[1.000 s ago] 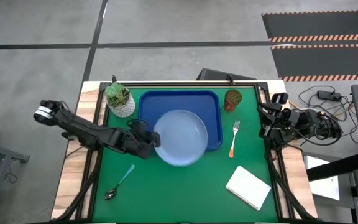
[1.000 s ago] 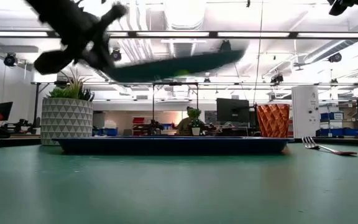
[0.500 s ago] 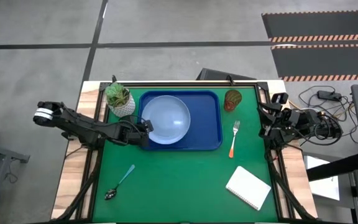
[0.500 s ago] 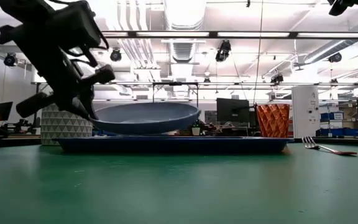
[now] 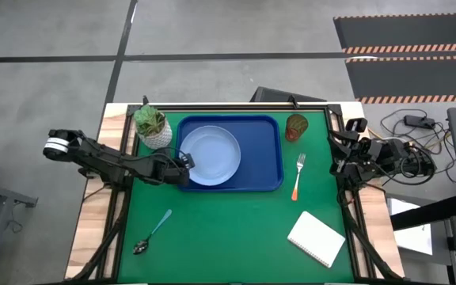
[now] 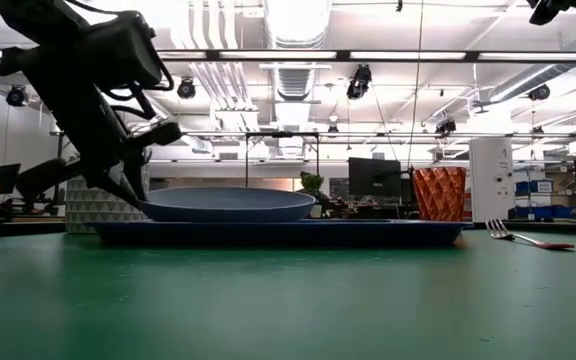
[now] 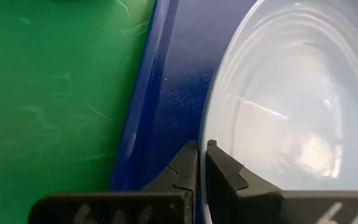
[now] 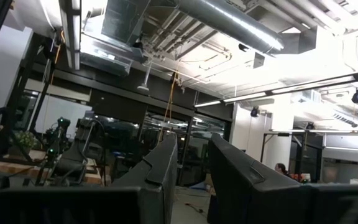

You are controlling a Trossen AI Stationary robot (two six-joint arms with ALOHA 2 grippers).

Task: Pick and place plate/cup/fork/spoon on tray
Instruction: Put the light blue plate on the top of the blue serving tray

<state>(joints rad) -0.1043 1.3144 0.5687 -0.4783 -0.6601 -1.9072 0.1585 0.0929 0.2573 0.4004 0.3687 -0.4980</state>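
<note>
Your left claw (image 5: 182, 168) pinches the rim of the plate (image 5: 210, 156), now seated in the tray (image 5: 271, 162); cup (image 5: 296, 126), fork (image 5: 298, 176) and spoon (image 5: 151, 233) remain on the bench (image 5: 236, 229), right claw (image 5: 337, 167) parked, slightly parted.

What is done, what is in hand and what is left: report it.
Done, nearly: the plate lies in the tray, on its left half.
In hand: the left gripper is shut on the plate's rim at the tray's left edge, not yet released.
Left: the cup stands on the mat beyond the tray's right corner, the fork lies right of the tray, and the spoon lies front left. The right gripper waits at the table's right edge.
</note>
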